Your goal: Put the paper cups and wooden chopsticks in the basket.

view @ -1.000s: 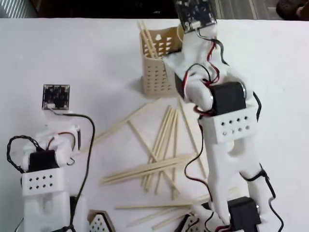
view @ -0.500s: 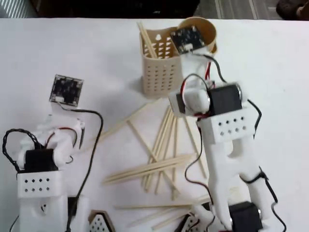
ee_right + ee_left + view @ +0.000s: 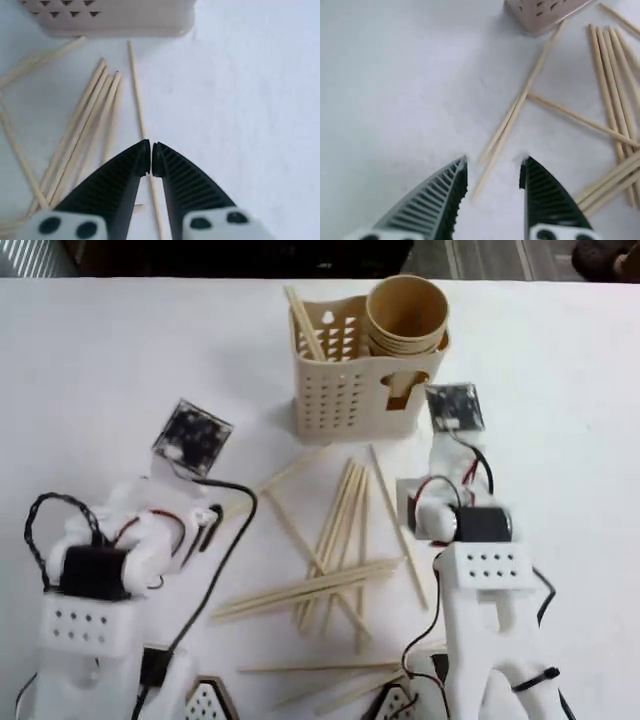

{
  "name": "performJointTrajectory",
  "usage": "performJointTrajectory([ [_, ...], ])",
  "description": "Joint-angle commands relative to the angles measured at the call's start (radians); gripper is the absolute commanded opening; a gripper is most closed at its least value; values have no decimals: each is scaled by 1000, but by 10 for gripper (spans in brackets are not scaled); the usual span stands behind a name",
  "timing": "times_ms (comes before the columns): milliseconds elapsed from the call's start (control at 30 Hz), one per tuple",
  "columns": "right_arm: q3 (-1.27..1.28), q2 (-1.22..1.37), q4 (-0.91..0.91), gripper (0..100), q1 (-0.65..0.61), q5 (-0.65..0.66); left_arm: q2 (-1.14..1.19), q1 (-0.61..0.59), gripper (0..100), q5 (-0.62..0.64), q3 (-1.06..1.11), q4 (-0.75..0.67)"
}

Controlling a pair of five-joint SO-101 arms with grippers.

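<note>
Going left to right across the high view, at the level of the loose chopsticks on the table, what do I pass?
left arm → pile of loose chopsticks → right arm

Paper cups (image 3: pixel 406 312) in basket (image 3: pixel 332 405)

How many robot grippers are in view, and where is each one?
2. The left gripper, jaws open, is over a pair of chopsticks beside the pile. The right gripper, jaws shut, is over a single chopstick near the basket. None seems hidden.
</note>
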Motion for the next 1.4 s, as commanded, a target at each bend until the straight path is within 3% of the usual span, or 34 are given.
performJointTrajectory([
  [0,49,-35,-94,18,39,-25,156,7,185,-66,-75,-21],
  [300,112,-35,-140,18,48,-26,657,15,181,-242,-226,-160],
  [467,115,-35,-140,18,48,-26,886,45,181,-245,-310,-235],
  [667,123,-35,-140,18,48,-26,1079,102,180,-247,-402,-233],
  [867,126,-35,-140,18,48,-26,1262,82,144,-247,-526,-233],
  [1167,126,-35,-140,19,48,-25,1466,85,23,-247,-763,-83],
  [1367,126,-35,-140,19,48,-25,1469,85,21,-250,-787,14],
])
